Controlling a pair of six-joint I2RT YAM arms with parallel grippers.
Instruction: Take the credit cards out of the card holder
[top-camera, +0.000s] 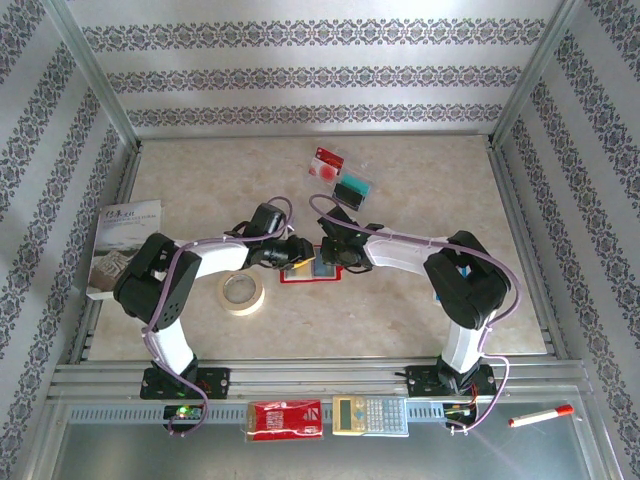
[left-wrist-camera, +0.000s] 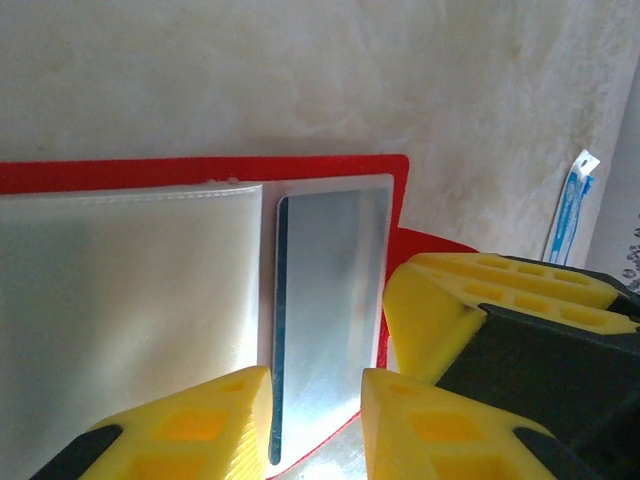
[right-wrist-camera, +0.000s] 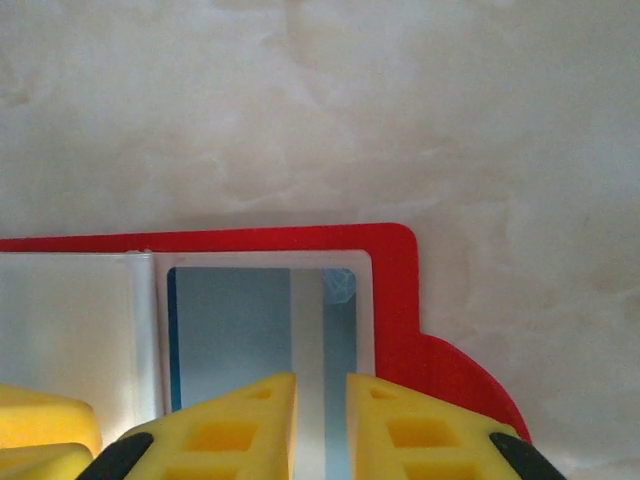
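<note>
The red card holder (top-camera: 312, 277) lies open at mid-table, with both grippers meeting over it. In the left wrist view a blue credit card (left-wrist-camera: 325, 300) sits in the clear pocket at the holder's (left-wrist-camera: 200, 170) right end. My left gripper (left-wrist-camera: 315, 420) hovers over that card's near end, jaws apart. The right wrist view shows the same blue card (right-wrist-camera: 230, 320) in the holder (right-wrist-camera: 400, 290). My right gripper (right-wrist-camera: 320, 425) stands over it with only a narrow gap between the jaws. A red-and-white card (top-camera: 328, 162) and a teal-and-black card (top-camera: 352, 188) lie loose on the table behind.
A tape roll (top-camera: 241, 293) lies just left of the holder, under the left arm. A book (top-camera: 120, 245) rests at the left edge. On the near rail are a red packet (top-camera: 284, 420), a calculator (top-camera: 370, 415) and a marker (top-camera: 540, 415).
</note>
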